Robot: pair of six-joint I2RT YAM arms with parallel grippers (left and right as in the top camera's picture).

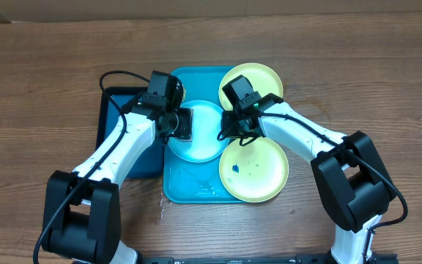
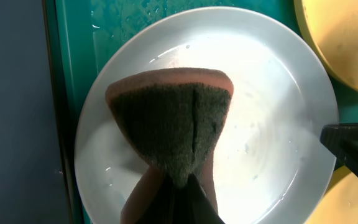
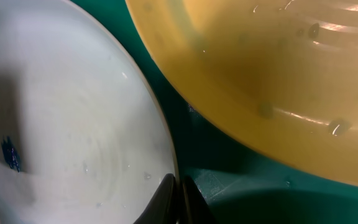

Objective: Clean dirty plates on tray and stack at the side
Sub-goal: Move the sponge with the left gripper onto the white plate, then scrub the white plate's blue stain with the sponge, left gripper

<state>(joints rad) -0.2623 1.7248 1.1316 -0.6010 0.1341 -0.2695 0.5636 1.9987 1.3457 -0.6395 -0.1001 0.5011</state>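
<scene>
**Work area.** The turquoise tray (image 1: 173,192) lies at the middle of the wooden surface (image 1: 42,81). A smaller dark-blue tray (image 1: 112,132) lies against its left side. All three plates are on the turquoise tray, and none is stacked.

**Plates.**
- The light blue plate (image 1: 204,145) sits in the left half of the tray.
- The far yellow-green plate (image 1: 268,76) is at the top right corner, and its edge overhangs the tray rim.
- The near yellow-green plate (image 1: 258,172) is at the lower right. It has small blue smears on its left part, and its edge runs past the tray's right and near rims.
- The right wrist view shows one small blue smear on the light blue plate (image 3: 73,112), near the left edge of that view.

**Left claw.** The left claw (image 1: 184,125) is over the light blue plate (image 2: 272,93) and is pinching a sponge (image 2: 173,118). The sponge is folded between the fingers, with its dark green scrub face up and a reddish-brown backing around the edge. It lies on the plate's inner surface, left of centre.

**Right claw.** The right claw (image 1: 235,134) is between the light blue plate and the near yellow-green plate. Its fingers (image 3: 191,202) are pressed together right at the rim of the light blue plate. Whether the rim is caught between them cannot be told.

**Moisture.** Water beads and film are visible on the turquoise tray floor (image 2: 129,15) and on the light blue plate. A small wet patch lies on the surface just off the tray's near left corner.
</scene>
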